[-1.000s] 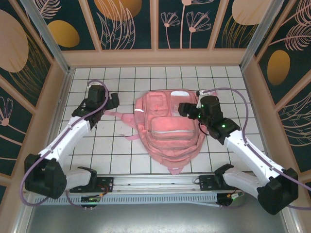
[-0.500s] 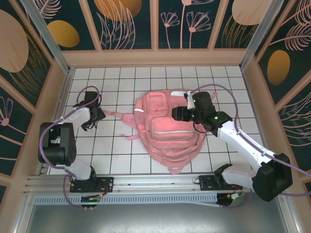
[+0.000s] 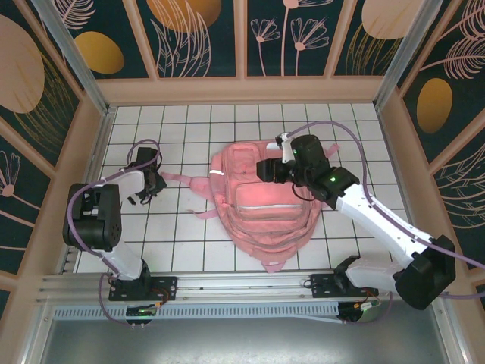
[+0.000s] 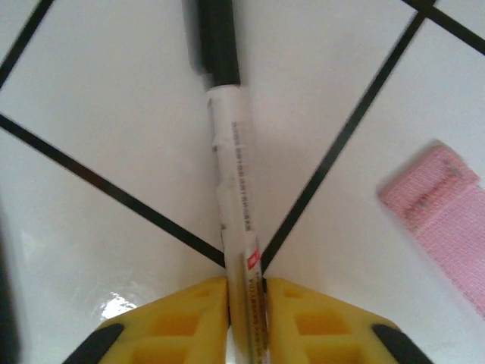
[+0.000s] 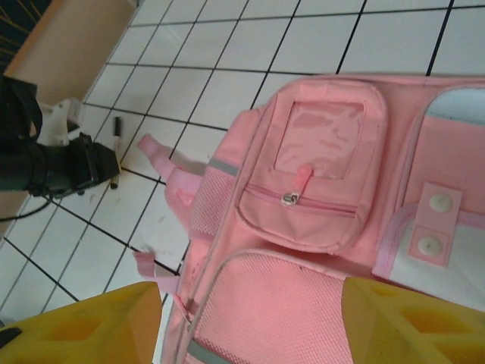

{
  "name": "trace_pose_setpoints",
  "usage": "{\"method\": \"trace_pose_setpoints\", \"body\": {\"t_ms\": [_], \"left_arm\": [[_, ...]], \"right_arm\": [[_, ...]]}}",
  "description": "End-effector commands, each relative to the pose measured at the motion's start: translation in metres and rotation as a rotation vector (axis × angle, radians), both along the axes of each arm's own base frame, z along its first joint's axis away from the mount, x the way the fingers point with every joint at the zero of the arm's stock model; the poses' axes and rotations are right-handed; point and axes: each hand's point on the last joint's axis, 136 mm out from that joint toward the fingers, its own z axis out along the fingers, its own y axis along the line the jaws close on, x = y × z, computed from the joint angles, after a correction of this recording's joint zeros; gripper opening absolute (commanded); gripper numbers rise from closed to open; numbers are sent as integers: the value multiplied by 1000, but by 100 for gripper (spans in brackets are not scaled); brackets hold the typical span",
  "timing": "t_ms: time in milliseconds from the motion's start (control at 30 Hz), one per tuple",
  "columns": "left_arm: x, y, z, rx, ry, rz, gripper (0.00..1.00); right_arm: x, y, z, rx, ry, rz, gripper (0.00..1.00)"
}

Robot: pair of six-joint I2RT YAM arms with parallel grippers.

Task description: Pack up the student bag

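The left gripper (image 3: 151,182) works left of the student bag (image 3: 261,208), right beside its strap end, while the right gripper (image 3: 267,168) hovers over the bag's upper part.

Left wrist view: the fingers are clamped on a pen (image 4: 231,152) near its uncapped end. It should be lifted straight and slowly, or the pen may swivel in the grip.

Right wrist view: the right gripper's jaws gape wide and hold nothing, above the bag's front pocket (image 5: 314,167).

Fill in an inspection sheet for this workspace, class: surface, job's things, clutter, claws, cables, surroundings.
Surface: white tiled table, black grid lines.
Job's things: pink student bag lying flat mid-table, small front pocket zipped; marker pen on the tiles to its left.
Clutter: nothing seen.
Claws: left claw shut on the marker pen; right claw open above the bag.
Cables: purple cables loop off both arms.
Surroundings: wood-framed walls with dark floral panels.
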Motion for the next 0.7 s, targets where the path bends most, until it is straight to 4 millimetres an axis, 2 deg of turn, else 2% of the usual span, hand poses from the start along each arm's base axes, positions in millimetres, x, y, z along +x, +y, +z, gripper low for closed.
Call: {"method": "trace_pose_setpoints", "body": {"t_ms": [0, 33, 100, 133, 233, 300, 367, 433, 500, 600, 667], "left_arm": [[-29, -8, -8, -46, 101, -50, 12], [-27, -16, 1, -92, 75, -67, 8], [-20, -41, 23, -210, 4, -121, 7], [-15, -63, 39, -283, -51, -183, 5], [-10, -147, 98, -524, -225, -453, 3], [-18, -196, 141, -689, -346, -592, 3], [-30, -233, 174, -772, -449, -693, 3], [-45, -266, 193, -792, -503, -814, 3], [-59, -293, 202, -827, -517, -904, 4], [-73, -321, 206, -974, -484, -947, 3], [-80, -334, 205, -991, -475, -979, 3]], "right_arm": [[16, 6, 23, 81, -31, -57, 67], [20, 6, 23, 99, -18, -71, 68], [27, 4, 20, 141, 30, -95, 71], [31, 3, 16, 165, 71, -108, 72], [34, 11, 5, 250, 192, -113, 76], [31, 23, 2, 317, 266, -84, 78], [27, 38, 1, 392, 349, -38, 80], [21, 53, 5, 475, 420, 28, 80], [16, 64, 5, 549, 495, 72, 76], [16, 68, -12, 543, 544, 69, 72], [20, 65, -22, 505, 543, 44, 72]]}}
